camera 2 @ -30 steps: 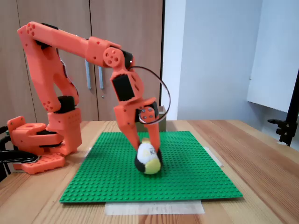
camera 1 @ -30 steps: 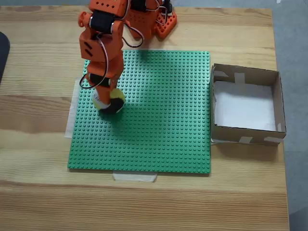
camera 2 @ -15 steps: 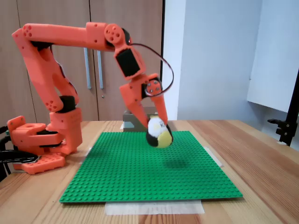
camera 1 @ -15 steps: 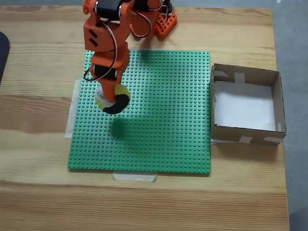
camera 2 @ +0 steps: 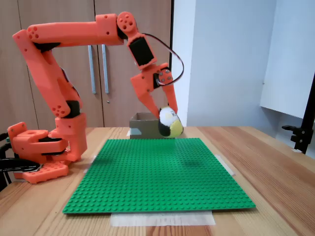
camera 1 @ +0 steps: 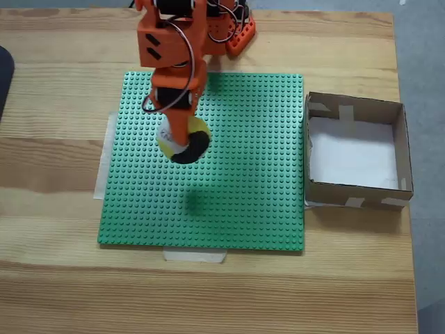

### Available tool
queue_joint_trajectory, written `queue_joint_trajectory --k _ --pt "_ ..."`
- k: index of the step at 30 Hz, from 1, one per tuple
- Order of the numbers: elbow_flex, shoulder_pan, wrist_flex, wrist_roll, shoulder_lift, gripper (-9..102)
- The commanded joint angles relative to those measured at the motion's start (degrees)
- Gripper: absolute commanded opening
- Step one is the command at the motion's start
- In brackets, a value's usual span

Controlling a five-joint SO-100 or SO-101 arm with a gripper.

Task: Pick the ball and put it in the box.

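The yellow, black and white ball (camera 1: 186, 143) (camera 2: 170, 125) hangs in the air above the green studded baseplate (camera 1: 229, 209) (camera 2: 157, 182), held between the fingers of my orange gripper (camera 1: 181, 141) (camera 2: 167, 120), which is shut on it. The ball's shadow lies on the plate below it. The brown cardboard box (camera 1: 402, 149) with a white bottom sits off the plate's right edge in a fixed view looking down; in a fixed view from the front its corner (camera 2: 142, 123) shows behind the ball at the far side.
The arm's orange base (camera 2: 42, 152) (camera 1: 233, 31) stands at the plate's far edge. The wooden table (camera 1: 55, 278) extends around the plate, with tape strips (camera 1: 195, 256) at the plate's edges. A dark object (camera 1: 3, 76) sits at the left table edge.
The gripper has lifted the ball off the plate and carried it higher and toward the box side; the arm has raised and stretched out.
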Motion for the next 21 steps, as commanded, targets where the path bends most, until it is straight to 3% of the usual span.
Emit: queue_joint_trajectory --k 1,21 --pt "-6.1 -2.0 1.1 0.7 1.8 4" --pt "-21.4 -9.7 8.3 0.6 -9.7 -1"
